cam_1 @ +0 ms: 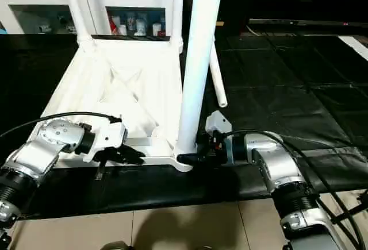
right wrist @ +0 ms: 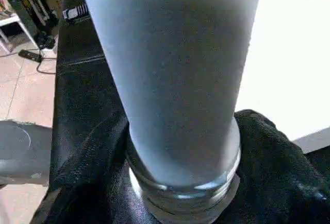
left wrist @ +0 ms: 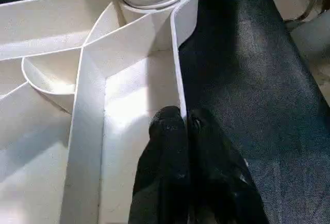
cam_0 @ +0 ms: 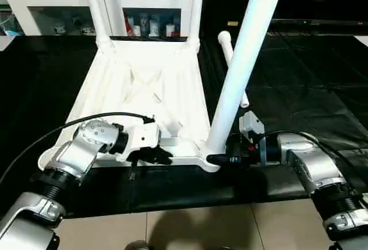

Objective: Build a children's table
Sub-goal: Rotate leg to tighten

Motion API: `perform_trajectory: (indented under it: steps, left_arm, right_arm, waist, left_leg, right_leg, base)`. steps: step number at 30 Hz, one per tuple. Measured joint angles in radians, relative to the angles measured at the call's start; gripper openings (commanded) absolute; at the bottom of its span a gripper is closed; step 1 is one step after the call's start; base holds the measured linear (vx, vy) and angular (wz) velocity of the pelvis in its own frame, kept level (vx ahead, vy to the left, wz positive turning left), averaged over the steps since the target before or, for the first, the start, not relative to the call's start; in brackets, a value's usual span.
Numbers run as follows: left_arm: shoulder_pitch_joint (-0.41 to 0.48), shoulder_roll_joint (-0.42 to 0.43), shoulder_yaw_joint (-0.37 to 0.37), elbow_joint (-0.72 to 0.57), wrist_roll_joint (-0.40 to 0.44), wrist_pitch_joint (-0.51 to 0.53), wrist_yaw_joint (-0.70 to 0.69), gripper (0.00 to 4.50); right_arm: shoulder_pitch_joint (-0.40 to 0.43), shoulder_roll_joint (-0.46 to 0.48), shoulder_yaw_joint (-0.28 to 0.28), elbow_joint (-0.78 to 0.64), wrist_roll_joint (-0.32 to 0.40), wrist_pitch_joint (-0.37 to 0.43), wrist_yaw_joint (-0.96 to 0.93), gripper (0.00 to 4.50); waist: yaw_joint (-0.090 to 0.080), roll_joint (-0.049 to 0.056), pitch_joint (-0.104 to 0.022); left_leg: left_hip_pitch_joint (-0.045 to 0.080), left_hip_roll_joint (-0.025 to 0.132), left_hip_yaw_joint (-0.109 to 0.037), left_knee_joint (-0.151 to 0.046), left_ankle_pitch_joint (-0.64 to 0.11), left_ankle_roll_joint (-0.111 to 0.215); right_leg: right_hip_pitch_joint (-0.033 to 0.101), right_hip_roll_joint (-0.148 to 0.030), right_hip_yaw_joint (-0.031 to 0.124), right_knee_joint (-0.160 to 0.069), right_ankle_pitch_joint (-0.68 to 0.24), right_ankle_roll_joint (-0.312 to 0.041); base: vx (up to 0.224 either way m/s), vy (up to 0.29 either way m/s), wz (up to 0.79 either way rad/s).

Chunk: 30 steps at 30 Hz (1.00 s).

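The table top [cam_0: 144,97] lies underside up on the black mat [cam_0: 299,83], its ribs and corner sockets facing me. 2 far legs [cam_0: 195,8] stand in their sockets near the white cabinet [cam_0: 52,3]. A 3rd leg [cam_0: 241,60] stands tilted in the near right corner socket, and I judge it not yet screwed home. The 4th leg [cam_0: 232,60] lies loose on the mat, just beyond the 3rd, so the near left socket is left to fill.

My right gripper [cam_0: 221,159] has its black fingers set around the base of the 3rd leg; I cannot tell whether they clamp it. My left gripper [cam_0: 158,157] is pinched onto the near rim of the top, steadying it.

The head views give the count of legs. The left wrist view adds the fingers [left wrist: 170,147] closed on the thin rim wall, and the thread rings of the 3rd leg above its socket. The right wrist view adds the leg's collar [right wrist: 183,193] between the black pads.
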Motion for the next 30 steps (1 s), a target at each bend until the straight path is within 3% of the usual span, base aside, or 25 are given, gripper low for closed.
perform_trajectory:
  steps: [7, 13, 20, 24, 26, 30]
  left_arm:
    - [-0.009, -0.023, 0.006, 0.013, 0.011, 0.035, 0.035, 0.0]
    - [-0.058, -0.129, 0.046, 0.065, 0.031, 0.23, 0.197, 0.0]
    - [-0.13, -0.313, 0.093, 0.102, 0.058, 0.467, 0.51, 0.0]
    - [-0.134, -0.347, 0.1, 0.065, 0.078, 0.536, 0.586, 0.0]
    - [-0.134, -0.348, 0.1, 0.047, 0.08, 0.55, 0.6, 0.0]
    - [-0.134, -0.349, 0.1, 0.035, 0.08, 0.551, 0.617, 0.0]
  right_arm:
    - [0.02, 0.034, -0.031, -0.001, 0.007, 0.017, -0.063, 2.76]
    - [0.011, 0.12, -0.102, 0.046, -0.019, 0.032, -0.319, 2.76]
    - [-0.136, 0.295, -0.195, 0.239, -0.084, -0.003, -0.823, 2.76]
    - [-0.19, 0.34, -0.203, 0.307, -0.111, -0.039, -0.949, 2.76]
    - [-0.207, 0.354, -0.215, 0.326, -0.111, -0.048, -0.969, 3.45]
    - [-0.222, 0.368, -0.23, 0.353, -0.113, -0.07, -0.983, 3.58]
  waist:
    - [-0.001, 0.001, 0.0]
    - [-0.014, 0.001, -0.001]
    - [-0.06, 0.002, 0.0]
    - [-0.066, 0.002, 0.0]
    - [-0.065, 0.002, 0.0]
    - [-0.064, 0.002, 0.0]
  left_leg:
    - [0.003, 0.0, 0.0, 0.0, 0.001, -0.002]
    - [0.005, 0.0, 0.0, 0.0, 0.004, -0.004]
    - [0.003, 0.0, 0.0, -0.002, 0.008, -0.008]
    - [-0.003, 0.001, 0.0, -0.009, 0.008, -0.008]
    - [-0.008, 0.001, -0.001, -0.01, 0.01, -0.005]
    - [-0.013, 0.001, -0.001, -0.008, 0.011, -0.002]
  right_leg:
    - [0.002, 0.0, 0.0, 0.001, 0.0, -0.001]
    - [0.003, 0.0, 0.001, 0.001, 0.002, -0.003]
    - [-0.003, 0.001, -0.001, 0.001, 0.007, -0.004]
    - [-0.006, 0.002, -0.002, -0.001, 0.007, -0.003]
    - [-0.01, 0.002, -0.003, -0.001, 0.005, -0.004]
    - [-0.019, 0.002, -0.003, 0.0, 0.006, -0.004]
  base:
    - [0.0, 0.0, 0.0]
    - [0.0, 0.0, 0.0]
    - [0.0, 0.0, 0.0]
    - [0.0, 0.0, 0.0]
    - [0.0, 0.0, 0.0]
    - [0.0, 0.0, 0.0]
